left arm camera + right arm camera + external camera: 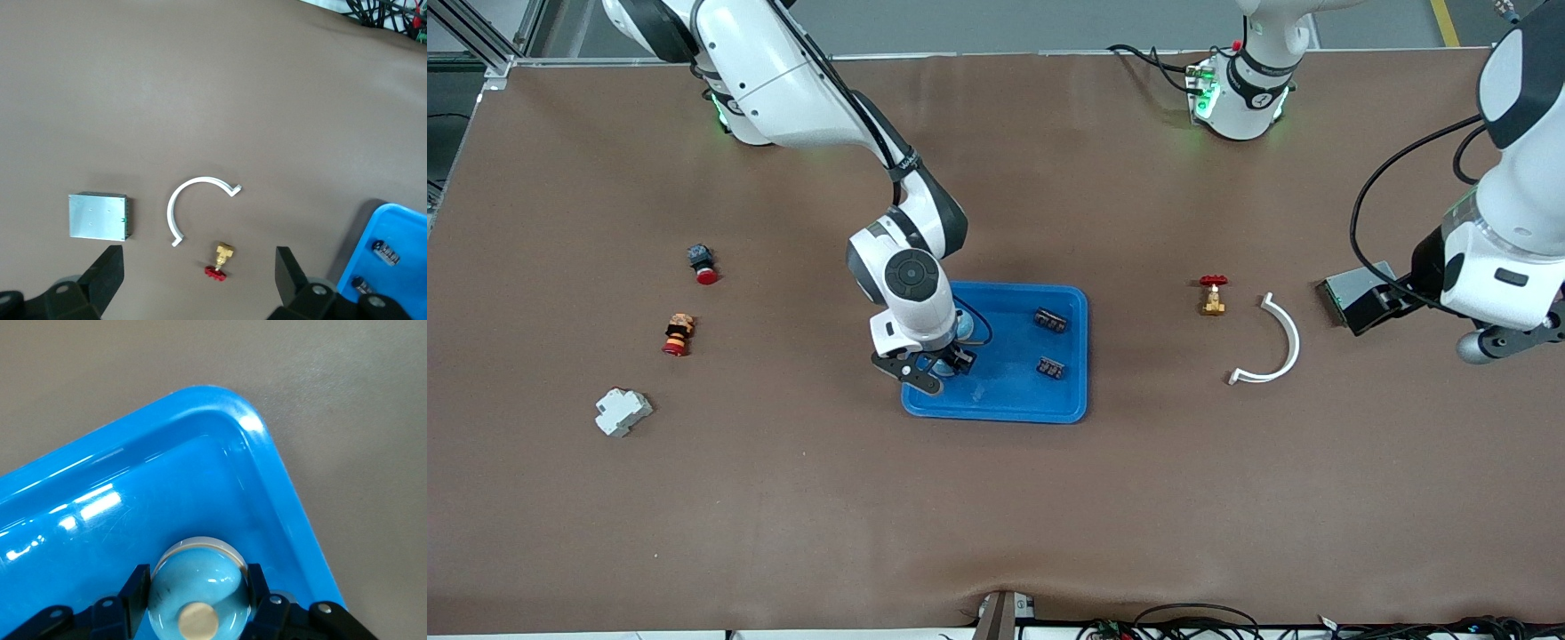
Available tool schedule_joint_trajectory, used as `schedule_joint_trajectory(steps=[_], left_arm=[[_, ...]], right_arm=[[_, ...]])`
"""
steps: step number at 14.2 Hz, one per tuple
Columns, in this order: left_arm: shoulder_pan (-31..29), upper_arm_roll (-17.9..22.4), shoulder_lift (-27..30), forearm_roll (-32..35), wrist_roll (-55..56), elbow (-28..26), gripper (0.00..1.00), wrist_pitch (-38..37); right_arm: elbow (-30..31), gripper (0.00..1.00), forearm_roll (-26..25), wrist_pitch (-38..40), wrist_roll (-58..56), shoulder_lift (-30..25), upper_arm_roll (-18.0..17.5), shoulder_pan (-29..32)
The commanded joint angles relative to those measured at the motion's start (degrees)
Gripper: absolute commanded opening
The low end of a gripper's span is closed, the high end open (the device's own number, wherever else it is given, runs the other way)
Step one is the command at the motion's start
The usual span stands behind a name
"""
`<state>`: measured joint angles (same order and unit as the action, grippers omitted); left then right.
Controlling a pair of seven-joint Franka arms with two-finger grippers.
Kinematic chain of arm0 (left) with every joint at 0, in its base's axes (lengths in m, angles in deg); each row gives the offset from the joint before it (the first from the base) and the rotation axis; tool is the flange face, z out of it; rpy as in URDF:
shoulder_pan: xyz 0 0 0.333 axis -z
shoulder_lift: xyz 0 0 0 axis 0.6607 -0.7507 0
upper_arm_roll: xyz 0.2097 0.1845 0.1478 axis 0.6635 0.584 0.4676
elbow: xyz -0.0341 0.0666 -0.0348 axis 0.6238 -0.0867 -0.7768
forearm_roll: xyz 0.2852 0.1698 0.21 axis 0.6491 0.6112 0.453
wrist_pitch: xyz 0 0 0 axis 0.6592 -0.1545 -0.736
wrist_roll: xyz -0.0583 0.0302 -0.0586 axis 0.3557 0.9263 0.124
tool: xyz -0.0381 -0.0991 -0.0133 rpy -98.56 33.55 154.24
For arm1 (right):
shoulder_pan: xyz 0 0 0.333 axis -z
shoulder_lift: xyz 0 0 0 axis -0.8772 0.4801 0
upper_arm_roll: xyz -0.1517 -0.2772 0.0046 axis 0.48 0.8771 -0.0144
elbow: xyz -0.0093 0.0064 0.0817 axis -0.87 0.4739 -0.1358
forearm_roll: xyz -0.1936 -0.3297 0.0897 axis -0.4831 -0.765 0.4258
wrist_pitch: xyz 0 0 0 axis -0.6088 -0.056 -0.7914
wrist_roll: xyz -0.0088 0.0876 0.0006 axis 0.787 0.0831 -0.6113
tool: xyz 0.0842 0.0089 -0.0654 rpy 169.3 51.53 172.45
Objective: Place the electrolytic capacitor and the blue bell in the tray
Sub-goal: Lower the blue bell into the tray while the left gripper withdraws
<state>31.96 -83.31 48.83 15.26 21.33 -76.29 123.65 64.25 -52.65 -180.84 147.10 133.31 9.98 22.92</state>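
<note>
Here, in the front view, the right tool [935, 363] hangs over the shallow bright blue plastic tray [1069, 356], at its corner toward the right arm's end of the worktop; two small dark capacitors [1050, 320] lie in the tray.

The left wrist view shows the left tool [200, 267] moving, released, above a white curved plastic strip [193, 200].

The right wrist view shows that tool clenched on the glossy blue domed bell [199, 587], just above the tray floor. The bell looks rigid, light and slippery; gripping across its rim seems safest.
</note>
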Motion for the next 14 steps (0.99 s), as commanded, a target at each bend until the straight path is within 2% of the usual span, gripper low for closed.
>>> schedule_joint_trajectory(steps=[1, 7, 10, 12, 13, 14], left_arm=[[-3.08, -0.15, 4.05, -3.16, -4.03, -3.05, 1.0, -0.45], [-3.62, 0.29, 8.02, -3.35, -8.86, -3.84, 1.0, -5.37], [0.59, 5.19, 10.04, -3.43, -11.83, -4.54, 1.0, -6.17], [4.79, 10.81, 11.96, -4.57, -20.52, -5.5, 1.0, -6.25], [6.91, 14.84, 12.58, -5.71, -20.55, -6.56, 1.0, -6.25], [8.5, 17.83, 13.46, -8.85, -20.73, -7.09, 1.0, -6.34]], right_arm=[[-2.82, 0.0, -1.04, 0.59, 2.56, 1.92, 0.63, -0.72], [-4.32, 0.0, -1.04, 0.42, 3.97, 3.59, 0.81, -1.34], [-4.32, 0.0, -1.04, 0.24, 4.06, 3.77, 0.81, -1.34], [-4.32, 0.0, -1.04, 0.15, 4.15, 3.77, 0.81, -1.34], [-4.32, 0.32, -1.04, 0.15, 4.06, 3.77, 0.81, -1.25], [-4.32, 0.97, -1.13, 0.15, 4.15, 3.77, 0.9, -1.34]])
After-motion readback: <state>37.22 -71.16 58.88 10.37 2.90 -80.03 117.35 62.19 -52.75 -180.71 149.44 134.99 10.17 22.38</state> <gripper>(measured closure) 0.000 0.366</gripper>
